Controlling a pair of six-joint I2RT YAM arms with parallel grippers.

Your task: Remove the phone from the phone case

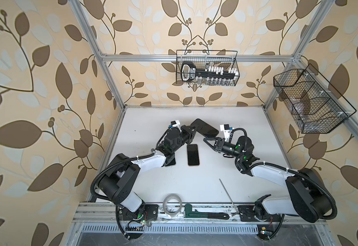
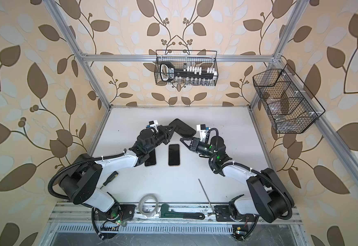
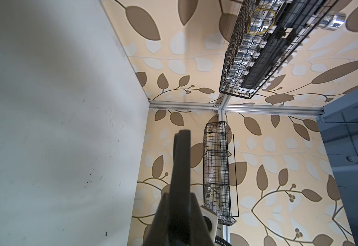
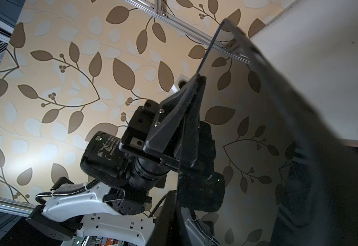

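Left gripper (image 1: 194, 130) is clamped on the raised phone case (image 1: 207, 127). Right gripper (image 1: 204, 140) has its fingers together at the case's edge. Another phone (image 1: 193, 154) lies flat on the table (image 1: 248, 136), at 6 o'clock from the case. The back basket (image 1: 178, 64), at 12 o'clock, holds a socket rail (image 1: 214, 73).
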